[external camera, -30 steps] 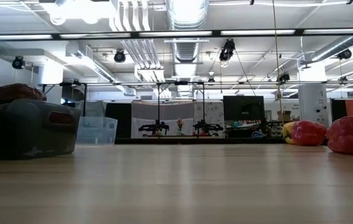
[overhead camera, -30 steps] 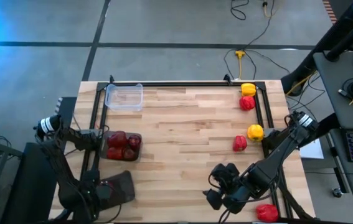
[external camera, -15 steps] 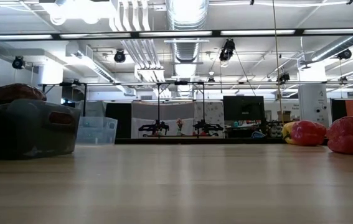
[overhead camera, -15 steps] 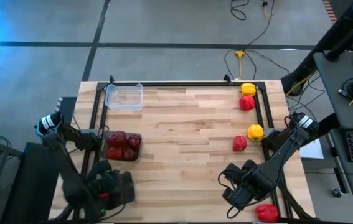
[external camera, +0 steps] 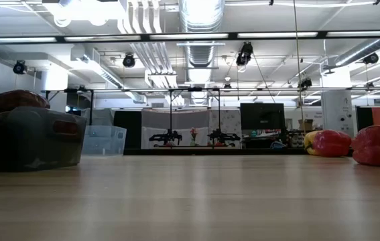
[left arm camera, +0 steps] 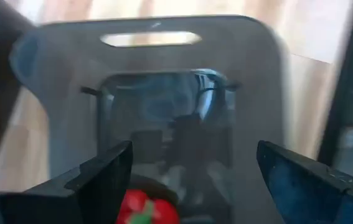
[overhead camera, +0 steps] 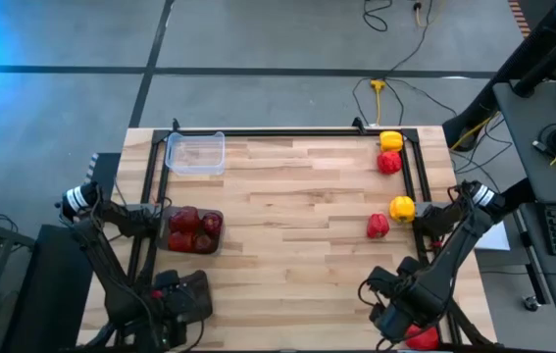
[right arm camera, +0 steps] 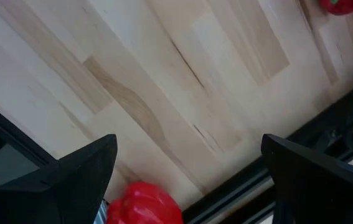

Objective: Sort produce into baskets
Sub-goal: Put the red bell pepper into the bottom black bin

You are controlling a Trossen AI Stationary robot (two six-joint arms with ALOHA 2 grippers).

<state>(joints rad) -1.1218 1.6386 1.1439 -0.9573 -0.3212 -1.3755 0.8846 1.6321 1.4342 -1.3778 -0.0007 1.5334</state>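
Observation:
My left gripper [overhead camera: 173,299] is open above a smoky dark tub [left arm camera: 164,81] at the table's near left. A red pepper [left arm camera: 145,208] lies in that tub, between the fingers and below them. My right gripper [overhead camera: 398,319] is open near the near right corner. It hangs just over a red pepper [overhead camera: 421,336] that lies on the wood [right arm camera: 144,203]. A second dark tub [overhead camera: 194,231] holds red and maroon peppers. A clear tub [overhead camera: 196,152] stands at the far left. Loose yellow [overhead camera: 402,207] and red [overhead camera: 378,226] peppers lie at the right.
A yellow pepper [overhead camera: 391,140] and a red one [overhead camera: 388,163] lie at the far right corner. A black frame rail [overhead camera: 417,186] runs along the table's right side, close to the peppers. The middle of the wooden top [overhead camera: 297,226] is bare.
My right gripper has gone toward the table's right edge, ending over the red pepper at the near right corner. Its fingers stay open. My left gripper stays over the near-left dark tub.

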